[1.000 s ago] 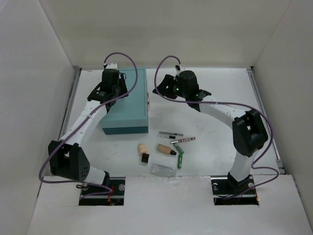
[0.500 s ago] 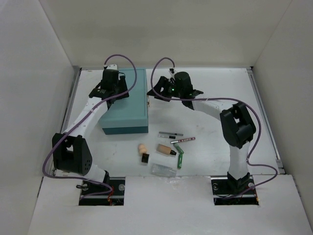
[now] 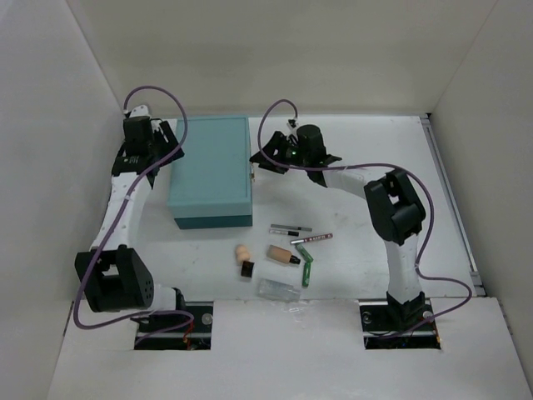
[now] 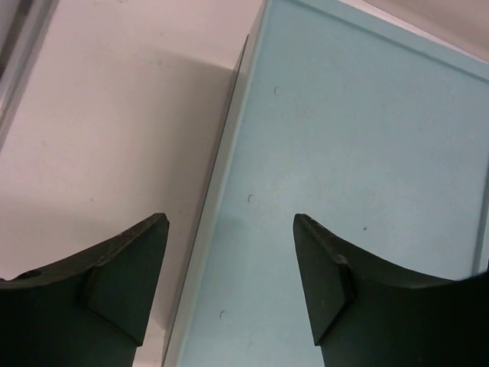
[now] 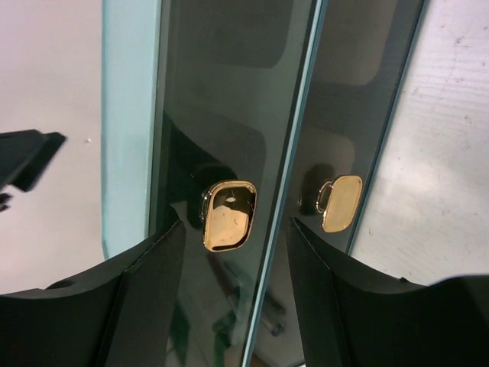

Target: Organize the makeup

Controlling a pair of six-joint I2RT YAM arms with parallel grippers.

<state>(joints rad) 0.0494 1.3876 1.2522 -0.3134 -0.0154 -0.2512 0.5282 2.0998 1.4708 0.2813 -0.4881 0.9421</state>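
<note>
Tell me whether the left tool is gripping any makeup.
No, the left tool is open, its fingers apart above the side edge of the teal box and holding nothing.

beige egg-shaped sponge (image 3: 241, 252) lower centre | tiny black piece (image 3: 247, 269) just below it | tan black-capped tube (image 3: 282, 255) lying flat, right | grey pencil (image 3: 290, 227), pink pencil (image 3: 312, 239) below, near-horizontal | green stick (image 3: 307, 269) tilted, beside tube cap | clear flat packet (image 3: 278, 290) lowest

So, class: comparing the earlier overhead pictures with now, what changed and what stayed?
The left gripper swung left from above the teal box to straddle its left edge, open. The right gripper edged left to the gold latch, open. Nothing grasped; box and makeup unmoved.
</note>
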